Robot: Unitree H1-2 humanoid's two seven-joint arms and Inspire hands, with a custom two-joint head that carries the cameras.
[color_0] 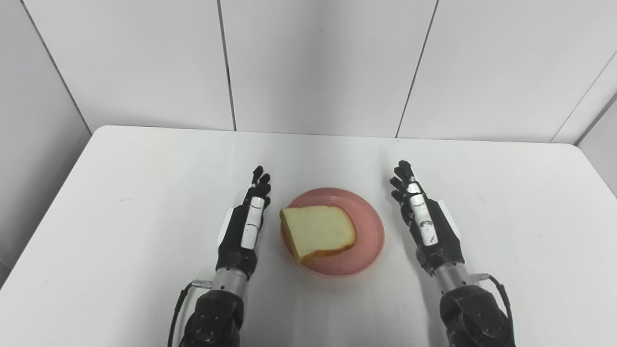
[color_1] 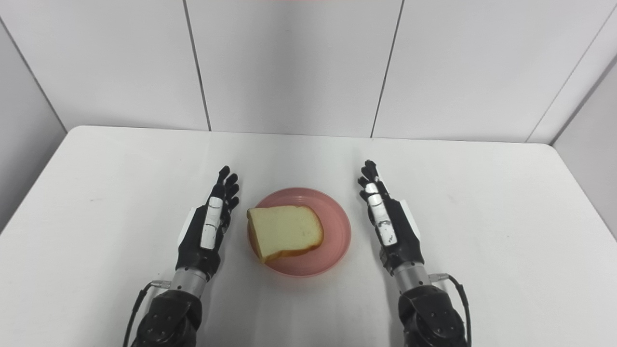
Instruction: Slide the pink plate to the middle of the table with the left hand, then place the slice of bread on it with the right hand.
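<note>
Between our two hands sits the pink plate (color_0: 371,226), near the middle of the white table (color_0: 120,231). Our left hand (color_0: 246,226) lies just beside its left rim, fingers stretched forward, holding nothing. Our right hand (color_0: 426,226) rests a little off its right rim, likewise spread and empty. On the plate lies the slice of bread (color_0: 318,231), toward the left-hand side.

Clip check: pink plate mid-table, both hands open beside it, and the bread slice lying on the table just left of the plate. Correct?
Not quite. The bread slice lies on the pink plate, toward its left side, not on the table; the left eye view shows this. The rest holds: the left hand and right hand are open on either side.
</note>
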